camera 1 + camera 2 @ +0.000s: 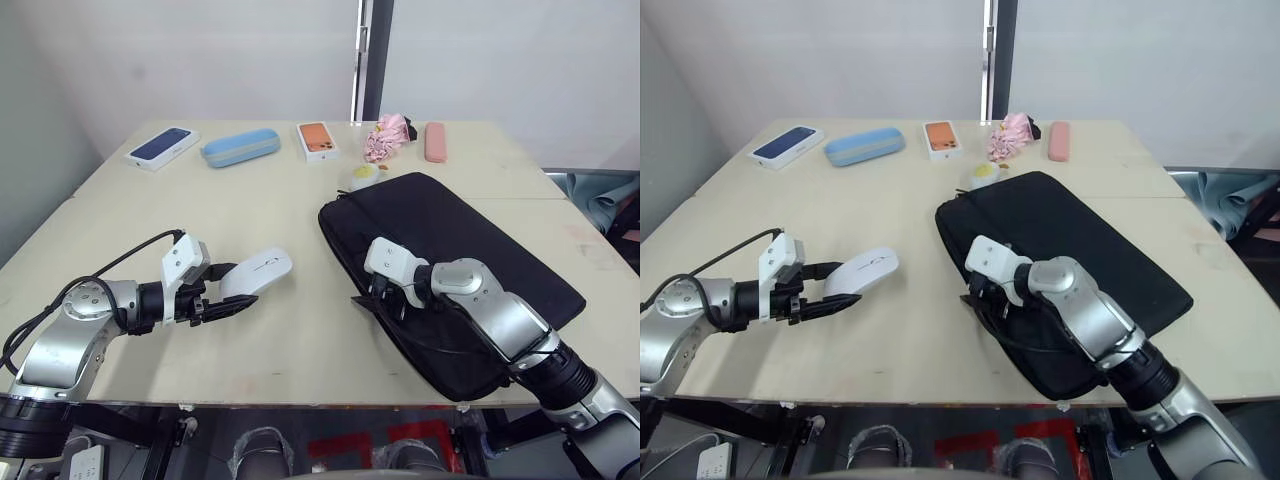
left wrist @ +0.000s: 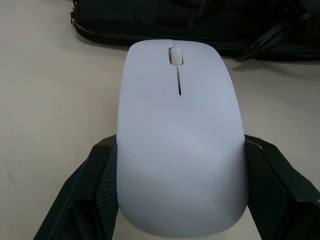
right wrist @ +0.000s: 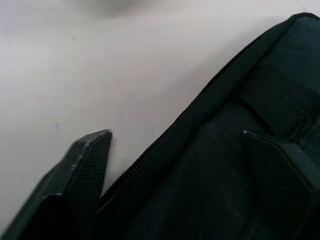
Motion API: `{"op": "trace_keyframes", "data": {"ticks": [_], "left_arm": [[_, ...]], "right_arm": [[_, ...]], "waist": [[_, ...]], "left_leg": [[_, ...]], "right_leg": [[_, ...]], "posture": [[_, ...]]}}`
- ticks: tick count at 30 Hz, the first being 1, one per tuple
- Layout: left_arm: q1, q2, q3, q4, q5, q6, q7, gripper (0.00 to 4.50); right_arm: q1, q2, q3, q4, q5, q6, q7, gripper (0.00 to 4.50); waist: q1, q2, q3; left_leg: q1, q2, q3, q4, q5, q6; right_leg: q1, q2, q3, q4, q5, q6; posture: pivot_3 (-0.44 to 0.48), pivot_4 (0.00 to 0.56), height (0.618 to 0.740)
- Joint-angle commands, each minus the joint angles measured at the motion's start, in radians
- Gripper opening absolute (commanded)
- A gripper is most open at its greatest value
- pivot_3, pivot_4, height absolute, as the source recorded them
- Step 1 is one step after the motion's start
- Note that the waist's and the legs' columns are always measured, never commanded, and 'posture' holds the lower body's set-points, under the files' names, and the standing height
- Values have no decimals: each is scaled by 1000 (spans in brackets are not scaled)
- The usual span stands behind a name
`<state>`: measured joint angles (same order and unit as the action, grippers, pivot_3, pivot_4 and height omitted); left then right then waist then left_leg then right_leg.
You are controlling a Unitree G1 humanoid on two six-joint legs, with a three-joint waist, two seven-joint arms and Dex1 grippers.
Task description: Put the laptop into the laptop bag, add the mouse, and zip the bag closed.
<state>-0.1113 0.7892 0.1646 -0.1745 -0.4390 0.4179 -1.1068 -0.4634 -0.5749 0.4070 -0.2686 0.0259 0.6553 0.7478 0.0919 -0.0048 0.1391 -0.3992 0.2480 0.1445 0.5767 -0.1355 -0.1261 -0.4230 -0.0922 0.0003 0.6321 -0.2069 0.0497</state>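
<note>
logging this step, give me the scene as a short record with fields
mouse: white mouse held between the left gripper jaws, above the table
laptop bag: black laptop bag lying flat on the table's right side
right gripper: right gripper at the bag's near left zip edge, jaws open, one finger each side of the edge
laptop: not visible

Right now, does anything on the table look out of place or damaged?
Nothing stands out. The left hand holds the mouse, and the black bag lies flat and skewed to the table edge.
</note>
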Motion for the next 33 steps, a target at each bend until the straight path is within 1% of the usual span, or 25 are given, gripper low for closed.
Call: {"op": "trace_keyframes", "data": {"ticks": [1,2,5,7,10,20,24,28,33], "left_arm": [[-10,-1,-2,-29,-20,-6,1,2793],[-12,-1,-4,-28,-20,-6,1,2793],[-17,-1,-7,-24,-21,-6,1,2793],[-21,-1,-8,-20,-21,-7,0,2793],[-28,1,-7,-10,-20,-9,-3,2793],[-28,-5,-6,-12,-25,-8,-2,2793],[-26,-6,-3,-16,-30,-5,0,2793],[-28,-6,-7,-18,-36,-6,-2,2793],[-32,-1,-21,-19,-33,-14,-7,2793]], "right_arm": [[23,-6,-26,10,-3,26,-8,3089],[26,-9,-27,11,-5,25,-7,2671],[32,-11,-33,12,-1,32,-8,1727],[36,-9,-38,9,8,41,-4,1001],[40,2,-53,-2,31,74,-4,29],[27,3,-77,16,48,80,-6,29],[9,39,-135,-21,133,136,11,29],[-30,83,-212,-72,248,240,26,29],[-96,88,-299,-76,360,336,36,29]], "waist": [[2,0,0],[3,0,0],[2,0,0],[2,0,0],[2,0,0],[3,0,0],[2,0,0],[-1,0,0],[-5,1,0]], "left_leg": [[0,0,0,0,0,0],[1,0,0,0,0,0],[2,0,0,1,0,0],[2,0,0,1,0,0],[2,0,0,1,0,0],[2,0,-1,1,0,0],[2,0,-1,1,0,0],[2,0,-1,1,0,0],[2,0,0,1,0,0]], "right_leg": [[1,0,0,0,0,0],[1,0,0,0,0,0],[2,0,0,0,0,0],[3,0,0,0,0,0],[3,0,0,0,0,0],[3,0,0,0,0,0],[3,0,0,0,0,0],[3,0,0,1,0,0],[2,0,0,1,0,0]], "posture": [[0,150,740],[0,150,740],[0,150,740],[0,150,740],[0,150,740],[0,150,740],[0,150,740],[0,150,740],[0,150,740]]}}
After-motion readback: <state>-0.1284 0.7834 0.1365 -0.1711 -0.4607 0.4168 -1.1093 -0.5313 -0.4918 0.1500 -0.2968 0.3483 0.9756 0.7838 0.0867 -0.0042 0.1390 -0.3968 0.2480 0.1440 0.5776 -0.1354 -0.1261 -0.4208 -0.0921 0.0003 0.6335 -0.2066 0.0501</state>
